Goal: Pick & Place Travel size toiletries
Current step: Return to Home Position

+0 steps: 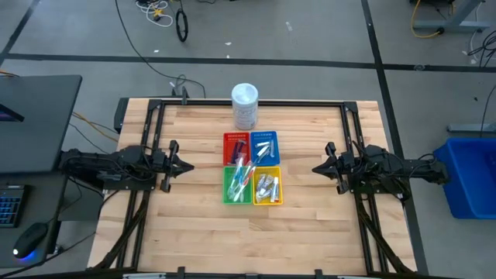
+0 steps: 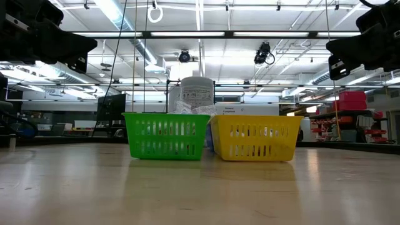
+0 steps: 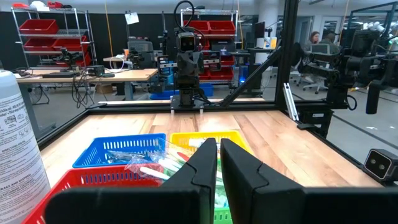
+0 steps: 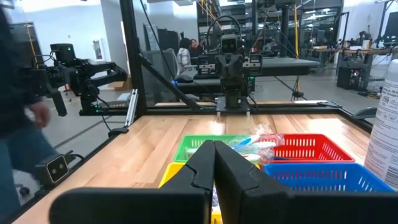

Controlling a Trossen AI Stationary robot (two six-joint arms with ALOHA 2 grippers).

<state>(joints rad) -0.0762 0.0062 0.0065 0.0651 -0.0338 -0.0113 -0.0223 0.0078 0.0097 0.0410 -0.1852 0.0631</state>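
Note:
Four square trays stand two by two at the table's middle: red [image 1: 235,146], blue [image 1: 264,144], green [image 1: 231,188] and yellow [image 1: 269,188]. The toiletries lie inside them: a dark-blue stick [image 1: 241,147] in the red tray, small white sticks in the blue, pale toothbrush-like sticks [image 1: 242,173] across the green, and small white tubes [image 1: 266,186] in the yellow. My left gripper [image 1: 189,165] hovers left of the trays and is shut. My right gripper [image 1: 315,167] hovers right of them, also shut. Both point at the trays and are well clear of them.
A tall white tub [image 1: 245,105] stands just beyond the red and blue trays. Black frame rails [image 1: 155,116] run along the table's sides and far edge. A laptop [image 1: 31,116] sits off the left side. A person [image 4: 18,118] passes in the room beyond the table.

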